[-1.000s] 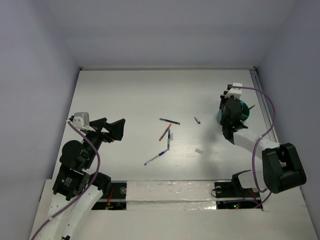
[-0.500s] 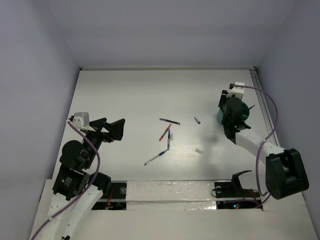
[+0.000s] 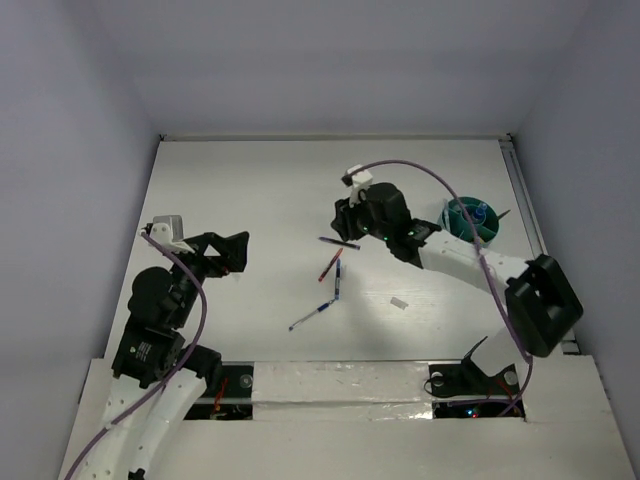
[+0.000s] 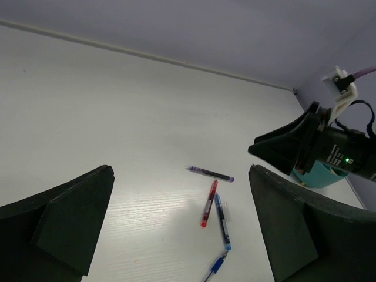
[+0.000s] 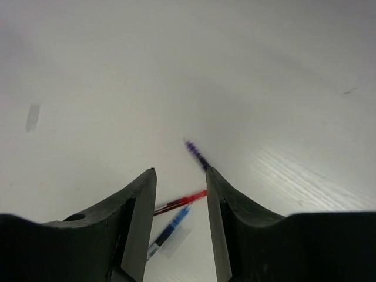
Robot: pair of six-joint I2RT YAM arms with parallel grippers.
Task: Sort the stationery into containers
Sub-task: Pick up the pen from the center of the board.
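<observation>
1. Blue pen [image 3: 311,316] lower centre, nearest left gripper [image 3: 232,255], which is spread wide and empty
2. Dark pen [image 3: 340,242] and red pen [image 3: 329,266] centre; right gripper [image 5: 181,176] above, narrow gap, empty
3. Risk: jaws catch both pens, since they lie so near each other
4. Teal tub [image 3: 470,221] right, well apart; loose grip could drop a pen

1. Tub [image 3: 470,222] is sitting by the table's [image 3: 250,190] right edge.
2. Four pens are lying mid-table: far pen [image 3: 339,242], slanted pen [image 3: 329,266] and straight pen [image 3: 338,281] just nearer, near pen [image 3: 308,316] nearest and leftmost.
3. Eraser block [image 3: 399,302] is lying right of the near pen.
4. Right gripper [image 5: 180,170] is hanging just by the far pen; left gripper [image 4: 180,170] is sitting well left of all the pens.
</observation>
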